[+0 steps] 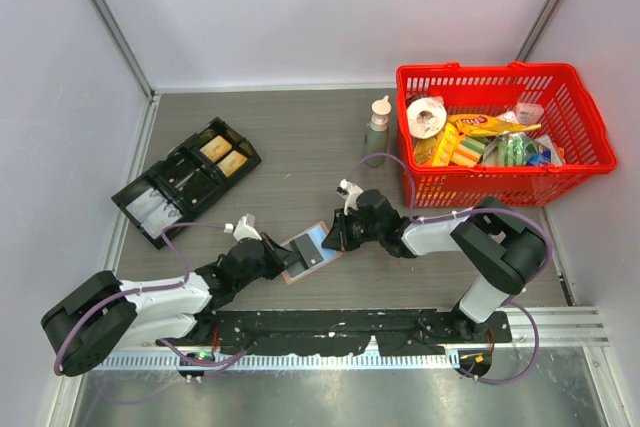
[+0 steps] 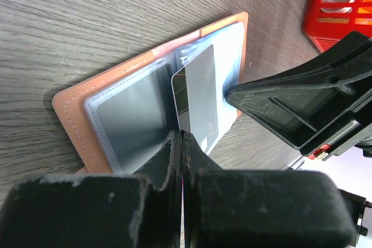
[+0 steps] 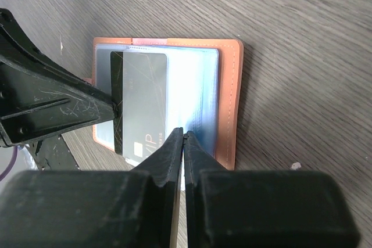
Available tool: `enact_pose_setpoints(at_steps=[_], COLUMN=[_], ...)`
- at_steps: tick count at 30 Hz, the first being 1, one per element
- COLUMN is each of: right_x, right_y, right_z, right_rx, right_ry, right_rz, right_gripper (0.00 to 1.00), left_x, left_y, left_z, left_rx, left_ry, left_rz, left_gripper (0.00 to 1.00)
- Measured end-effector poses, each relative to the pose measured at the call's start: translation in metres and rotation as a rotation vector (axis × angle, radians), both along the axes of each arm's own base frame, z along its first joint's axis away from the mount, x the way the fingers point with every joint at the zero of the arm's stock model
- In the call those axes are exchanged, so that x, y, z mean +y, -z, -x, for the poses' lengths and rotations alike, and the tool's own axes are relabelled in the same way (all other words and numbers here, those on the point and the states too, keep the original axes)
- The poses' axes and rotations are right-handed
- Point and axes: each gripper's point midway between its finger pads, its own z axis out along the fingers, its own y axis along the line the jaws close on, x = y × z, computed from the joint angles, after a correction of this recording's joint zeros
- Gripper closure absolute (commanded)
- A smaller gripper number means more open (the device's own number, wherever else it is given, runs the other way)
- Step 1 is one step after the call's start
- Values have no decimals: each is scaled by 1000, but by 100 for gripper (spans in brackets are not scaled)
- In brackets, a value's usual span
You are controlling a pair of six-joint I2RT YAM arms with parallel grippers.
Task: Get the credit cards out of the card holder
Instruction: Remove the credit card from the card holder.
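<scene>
The tan-pink card holder [image 1: 297, 275] lies open on the table between both arms, its pale blue-grey sleeves facing up. It also shows in the left wrist view [image 2: 72, 120] and the right wrist view [image 3: 229, 91]. A grey credit card [image 2: 200, 94] with a dark stripe and "VIP" print [image 3: 142, 100] sticks partly out of a sleeve. My left gripper [image 2: 181, 136] is shut on that card's edge; it also shows in the top view [image 1: 283, 256]. My right gripper [image 3: 183, 133] is shut on the holder's sleeve edge, opposite the left; the top view [image 1: 334, 239] shows it too.
A black compartment tray [image 1: 185, 182] with small items lies at the left. A red basket [image 1: 480, 187] full of groceries stands at the back right, with a small bottle [image 1: 377, 127] beside it. Grey walls enclose the table.
</scene>
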Motion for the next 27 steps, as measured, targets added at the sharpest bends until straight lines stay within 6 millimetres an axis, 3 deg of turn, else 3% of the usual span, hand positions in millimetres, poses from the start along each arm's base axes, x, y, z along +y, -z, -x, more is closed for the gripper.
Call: enact_pose_setpoints(at_steps=[11, 18, 21, 25, 27], right_x=[1, 17, 23, 23, 23], right_y=[-12, -30, -24, -2, -2], right_z=[8, 5, 3, 9, 8], right_rx=[14, 2, 16, 87, 87], right_ry=[-43, -92, -103, -104, -102], right_rz=[-29, -104, -117, -106, -116], right_gripper=[90, 90, 90, 91, 91], left_x=[0, 0, 0, 0, 1], left_y=[1, 1, 2, 2, 2], left_z=[1, 1, 1, 1, 1], left_rx=[5, 6, 7, 7, 9], left_ry=[3, 5, 5, 5, 4], left_rz=[-4, -8, -10, -11, -11], left_gripper=[100, 100, 100, 100, 100])
